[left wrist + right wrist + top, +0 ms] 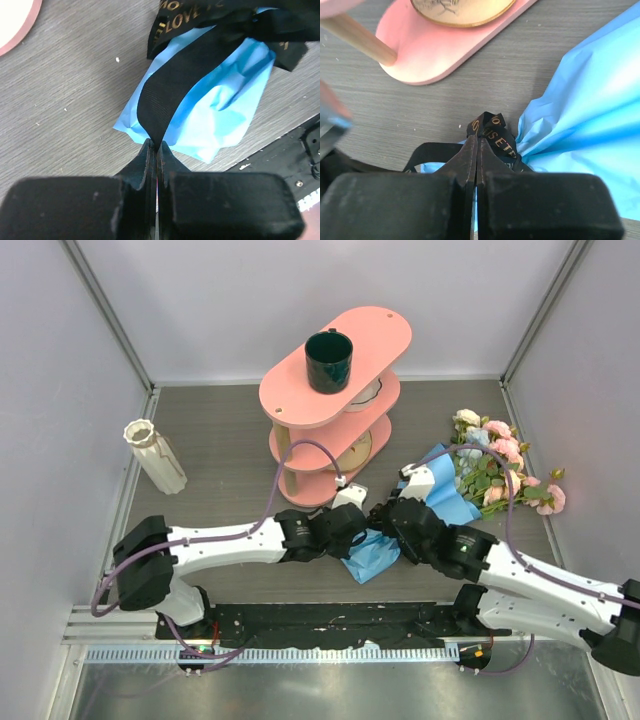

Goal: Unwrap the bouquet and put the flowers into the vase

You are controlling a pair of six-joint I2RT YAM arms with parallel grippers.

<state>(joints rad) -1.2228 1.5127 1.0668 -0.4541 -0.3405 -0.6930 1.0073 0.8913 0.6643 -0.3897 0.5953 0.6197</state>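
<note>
One pink stand with three tiers sits toward the back of the desk, and it carries one dark green mug on its top tier and one round gold-toned plate on its lowest. One cream vase is well to the left of the stand, apart from everything else. One bouquet lies on the desk to the right of the stand and slightly in front of it. Its flowers fan away from the stand in pink, peach, cream and pale blue, too tightly bunched to count one by one. Its blue wrapping paper trails back toward the spot just in front of the stand's base. Two arms meet there, one from each side. The left pincer is clenched on one flat tail of the black ribbon, which curves slackly from its fingertips up over the blue paper to the bow with gold lettering. The right pincer is also clenched, its tips pinching the lettered black ribbon at the gathered neck of the paper, close to the stand's lowest tier. The paper is wrapped around the stems and the ribbon is tied.
</note>
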